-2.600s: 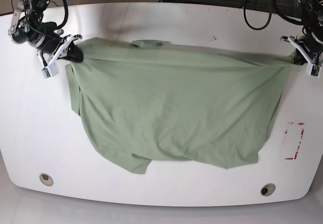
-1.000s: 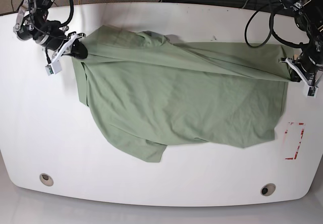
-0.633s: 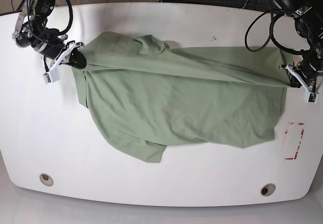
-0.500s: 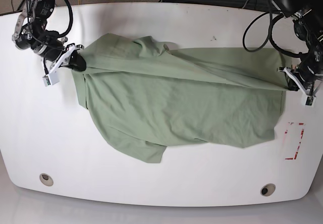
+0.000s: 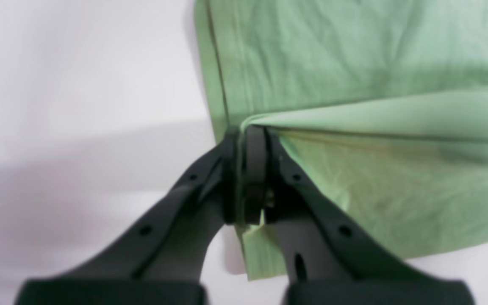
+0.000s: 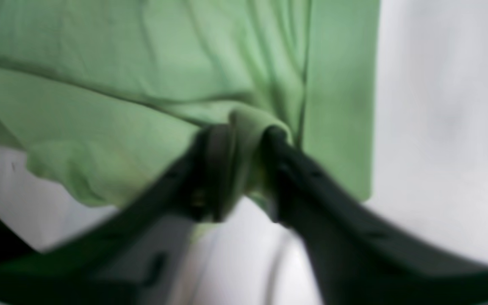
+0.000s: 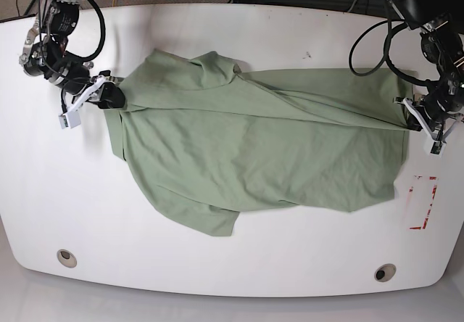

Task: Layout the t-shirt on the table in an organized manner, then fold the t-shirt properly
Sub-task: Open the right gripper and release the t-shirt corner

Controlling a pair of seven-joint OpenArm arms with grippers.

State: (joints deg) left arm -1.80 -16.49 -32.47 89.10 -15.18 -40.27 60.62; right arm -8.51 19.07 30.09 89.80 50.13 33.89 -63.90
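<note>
Across the middle of the table (image 7: 239, 28), the t-shirt (image 7: 254, 155) lies almost where it was a moment ago, and both arms have come down. The taut ridge between the two grippers is lower and softer now, and more cloth lies flat. The laying-out looks nearly finished, the folding not started.

The left gripper (image 5: 244, 169) is clamped tight on a thin edge of the fabric at the shirt's side. The right gripper (image 6: 237, 165) has its jaws parted a little, with a thick bunch of cloth wedged between them; whether it grips or is letting go, the blurred wrist view cannot settle.

The shirt itself is pale sage green and lightly creased. A long diagonal fold runs from one pinched end to the other, a hump sits near its far edge, and one corner trails off toward the near side.
</note>
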